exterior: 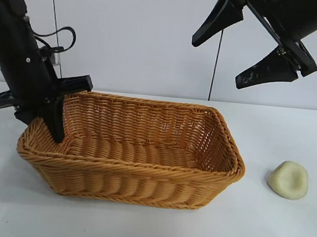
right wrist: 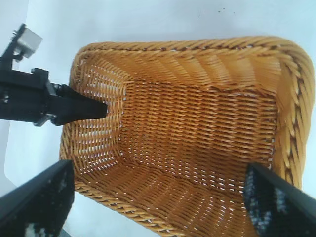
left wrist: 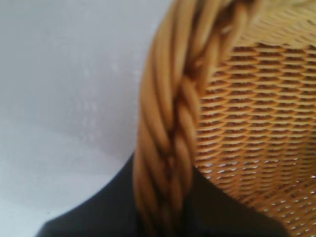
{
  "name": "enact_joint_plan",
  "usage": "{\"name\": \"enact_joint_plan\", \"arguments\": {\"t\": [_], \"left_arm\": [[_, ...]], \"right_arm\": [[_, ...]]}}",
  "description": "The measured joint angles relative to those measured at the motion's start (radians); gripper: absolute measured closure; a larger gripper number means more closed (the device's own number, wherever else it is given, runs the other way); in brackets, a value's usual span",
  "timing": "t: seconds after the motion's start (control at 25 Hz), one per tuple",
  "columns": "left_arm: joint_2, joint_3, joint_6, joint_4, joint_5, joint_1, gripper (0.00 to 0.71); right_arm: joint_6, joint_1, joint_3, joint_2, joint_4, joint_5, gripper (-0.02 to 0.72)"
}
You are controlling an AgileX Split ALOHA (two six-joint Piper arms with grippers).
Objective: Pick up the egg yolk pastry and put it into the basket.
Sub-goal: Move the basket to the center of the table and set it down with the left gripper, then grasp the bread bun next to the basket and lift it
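Note:
The egg yolk pastry (exterior: 289,180) is a small pale yellow lump lying on the white table to the right of the basket, apart from it. The wicker basket (exterior: 130,182) stands in the middle with nothing in it. My left gripper (exterior: 41,127) is shut on the braided rim (left wrist: 168,123) at the basket's left end, one finger inside and one outside. My right gripper (exterior: 218,62) hangs open and empty high above the basket's right end, well above the pastry. In the right wrist view the right gripper (right wrist: 158,197) looks down into the basket (right wrist: 187,47); the pastry is out of that view.
White table (exterior: 281,234) with a white wall behind. A thin dark cable (exterior: 214,62) hangs down the wall behind the basket. The left arm's finger (right wrist: 84,109) reaches over the basket's left end.

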Motion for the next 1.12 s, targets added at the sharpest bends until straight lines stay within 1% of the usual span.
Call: {"name": "enact_joint_plan", "arguments": {"t": [0.32, 0.4, 0.44, 0.6, 0.64, 0.72, 0.8, 0.96, 1.04, 1.12], "left_arm": [[0.025, -0.005, 0.026, -0.015, -0.004, 0.000, 0.621], [0.027, -0.005, 0.027, -0.019, -0.003, 0.000, 0.578], [0.032, -0.005, 0.027, -0.020, -0.003, 0.000, 0.522], [0.037, -0.021, 0.027, -0.021, 0.023, 0.000, 0.189], [0.037, -0.033, 0.028, -0.021, 0.040, 0.000, 0.123], [0.037, -0.071, 0.028, -0.021, 0.083, 0.000, 0.060], [0.037, -0.122, 0.028, -0.021, 0.145, 0.000, 0.032], [0.014, -0.246, 0.028, -0.008, 0.235, 0.000, 0.020], [-0.011, -0.310, 0.028, 0.030, 0.260, 0.000, 0.017], [-0.030, -0.367, 0.023, 0.095, 0.280, 0.000, 0.016]], "right_arm": [[0.000, 0.000, 0.000, 0.000, 0.000, 0.001, 0.041], [0.000, 0.000, 0.000, 0.000, 0.000, 0.002, 0.041], [0.000, 0.000, 0.000, 0.000, 0.000, 0.002, 0.041], [0.000, 0.000, 0.000, 0.000, 0.000, 0.002, 0.041], [0.000, 0.000, 0.000, 0.000, 0.000, 0.002, 0.041], [0.000, 0.000, 0.000, 0.000, 0.000, 0.002, 0.041], [0.000, 0.000, 0.000, 0.000, 0.000, 0.002, 0.041], [0.000, 0.000, 0.000, 0.000, 0.000, 0.002, 0.041], [0.000, 0.000, 0.000, 0.000, 0.000, 0.002, 0.041], [0.000, 0.000, 0.000, 0.000, 0.000, 0.002, 0.041]]}}
